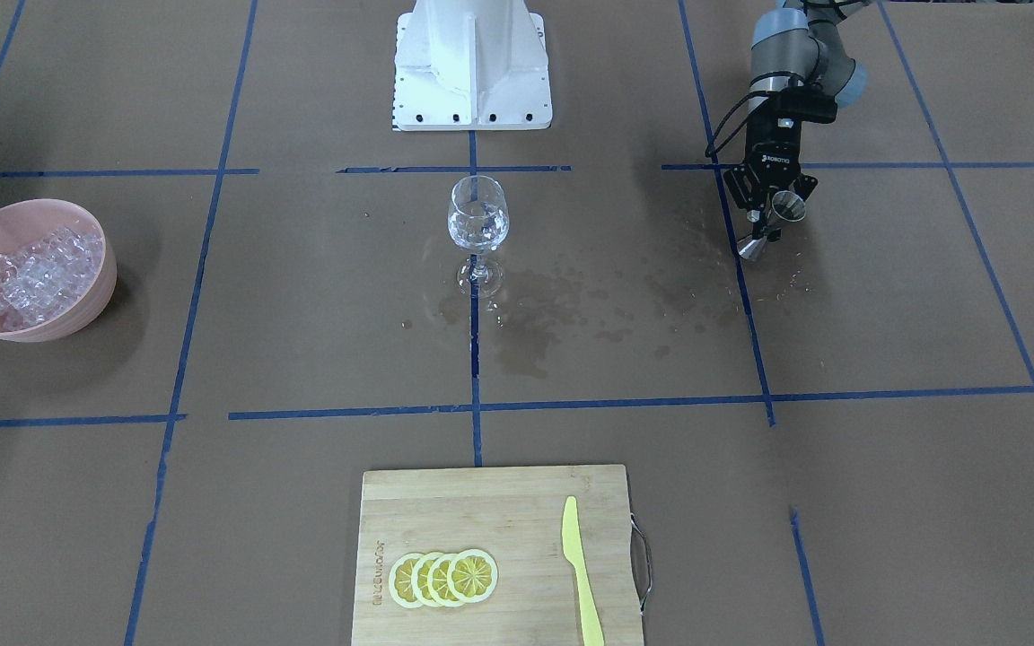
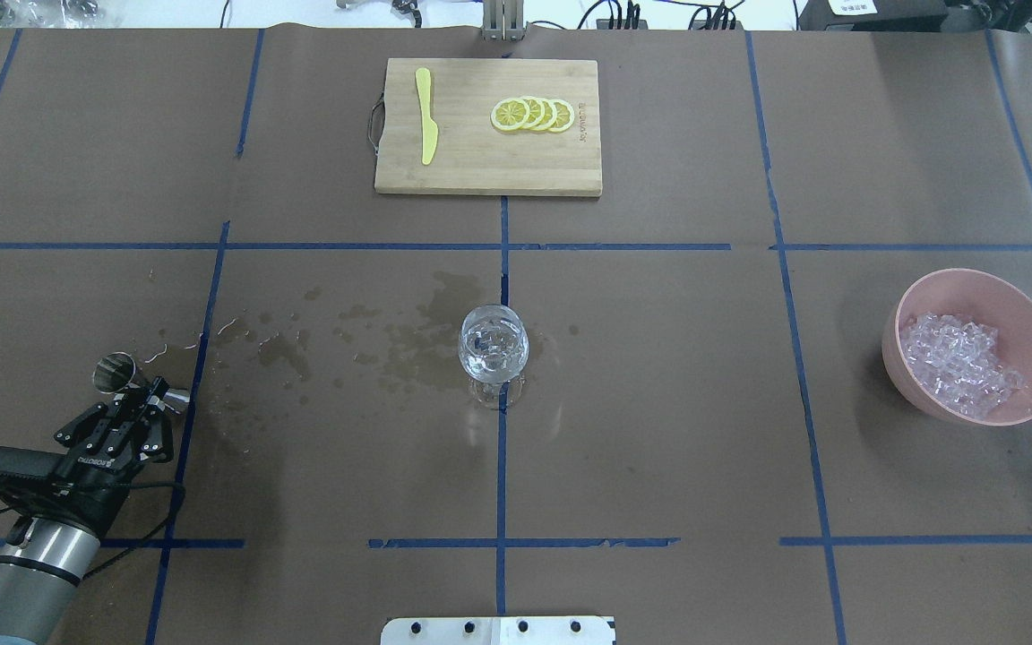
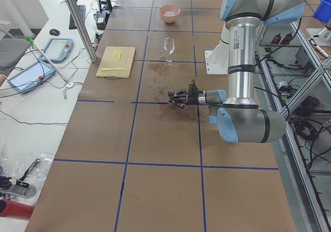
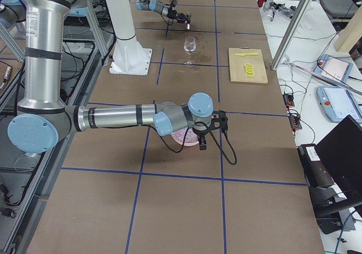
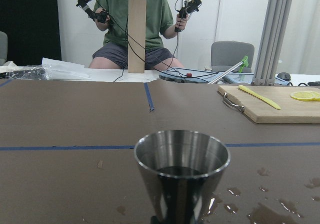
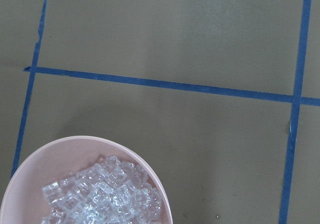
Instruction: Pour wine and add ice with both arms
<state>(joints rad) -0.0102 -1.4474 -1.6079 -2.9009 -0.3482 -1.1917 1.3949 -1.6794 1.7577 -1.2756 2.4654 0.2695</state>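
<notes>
Left pincer (held level) clasps an upright jigger.

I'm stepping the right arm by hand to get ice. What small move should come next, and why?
Probably lower the right gripper toward the ice: the side view shows it hanging above the pink bowl, and its wrist camera sees the cubes heaped below. Whether it is open cannot be told.

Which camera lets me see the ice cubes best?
The right wrist camera: it looks down into the pink bowl from close, so single ice cubes show, though some are cut off. Overhead and front views show the whole pile, small. Side views show little but the bowl.
</notes>
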